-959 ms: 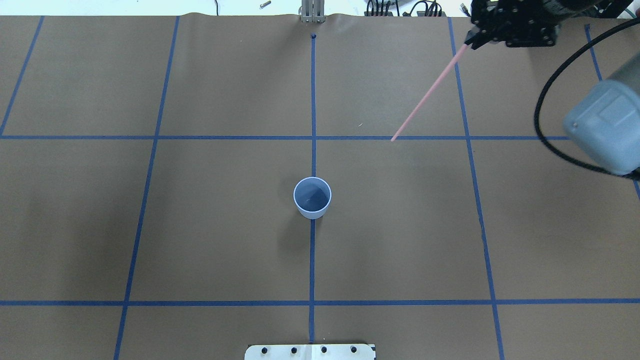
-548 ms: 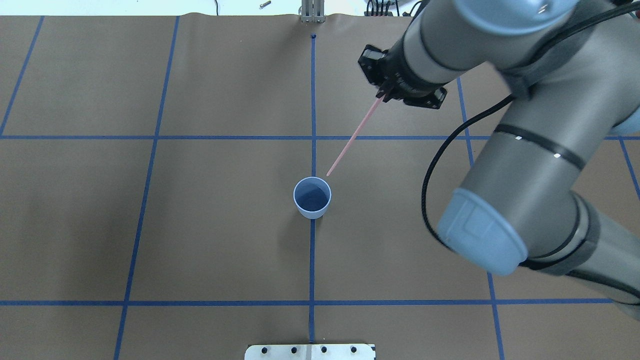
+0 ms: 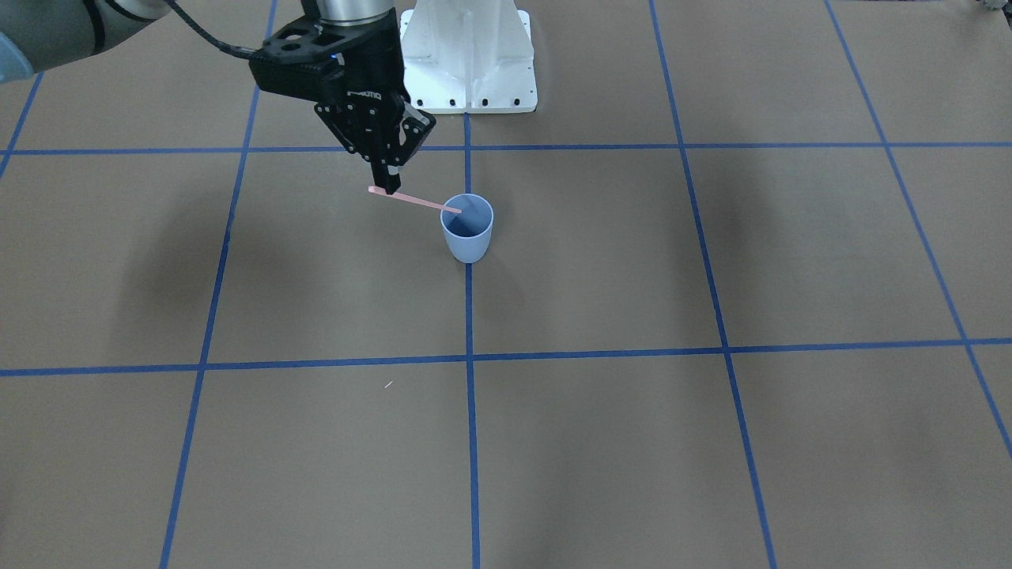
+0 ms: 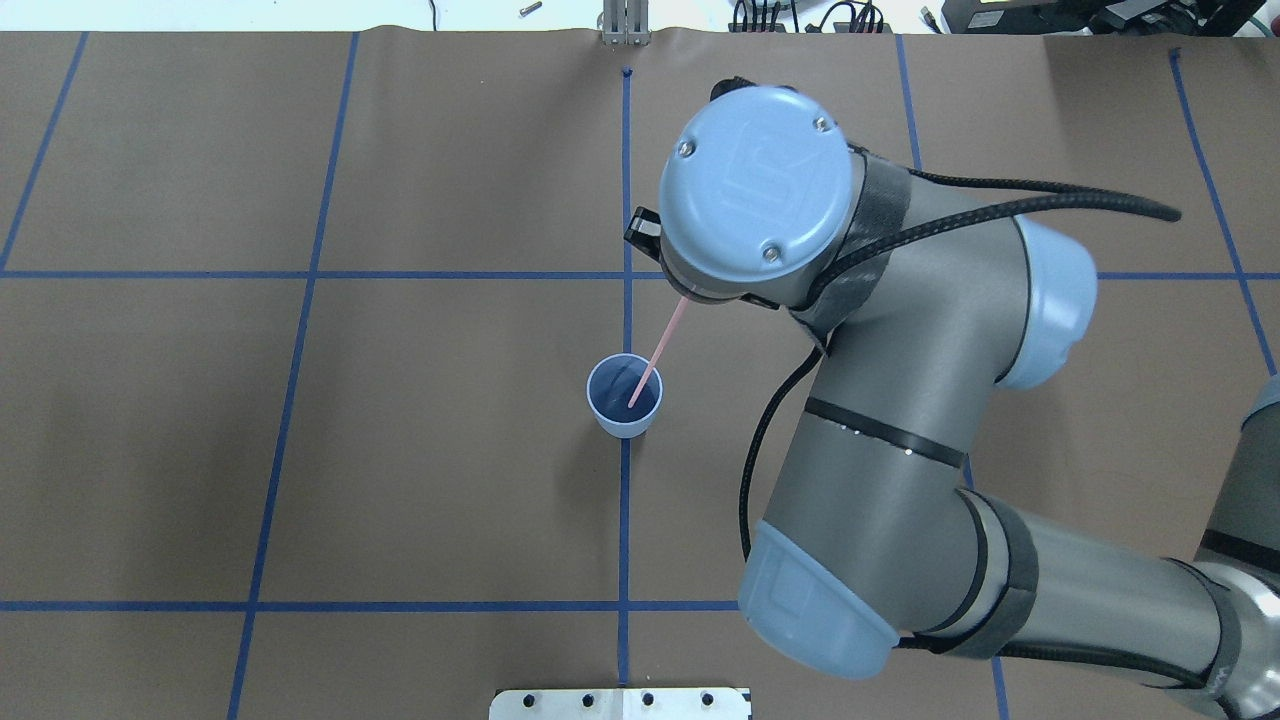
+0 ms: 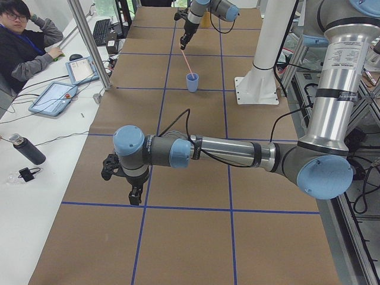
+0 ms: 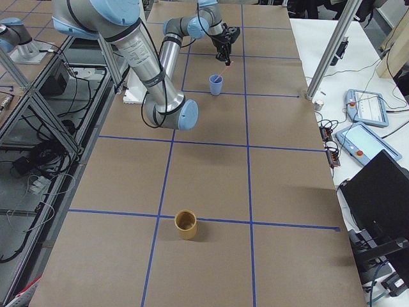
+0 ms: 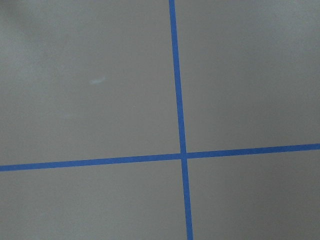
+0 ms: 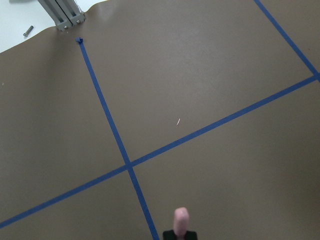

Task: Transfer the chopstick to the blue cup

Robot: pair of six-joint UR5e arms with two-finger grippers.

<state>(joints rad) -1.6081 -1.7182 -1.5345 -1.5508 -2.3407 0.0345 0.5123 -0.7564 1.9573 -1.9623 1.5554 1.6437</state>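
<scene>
The blue cup (image 4: 612, 422) stands upright at the table's centre on a blue tape line; it also shows in the front view (image 3: 468, 239). My right gripper (image 3: 388, 188) is shut on the upper end of the pale pink chopstick (image 4: 660, 345), which slants down toward the cup. Its lower tip lies over the cup's mouth (image 3: 458, 211); how deep it reaches I cannot tell. The right wrist view shows only the stick's held end (image 8: 181, 218). My left gripper (image 5: 135, 196) hangs over bare table far from the cup, seen only from the side, so I cannot tell its state.
A brown cup (image 6: 186, 224) stands at the table's right end. The robot's white base (image 3: 468, 55) is just behind the blue cup. An operator (image 5: 24, 41) sits by tablets beyond the far edge. Blue tape lines cross the brown table cover (image 4: 300, 450).
My right arm has swung from the far right corner toward the centre, carrying the chopstick; its lower tip went from the open table to over the cup's mouth. The cup has not moved.
</scene>
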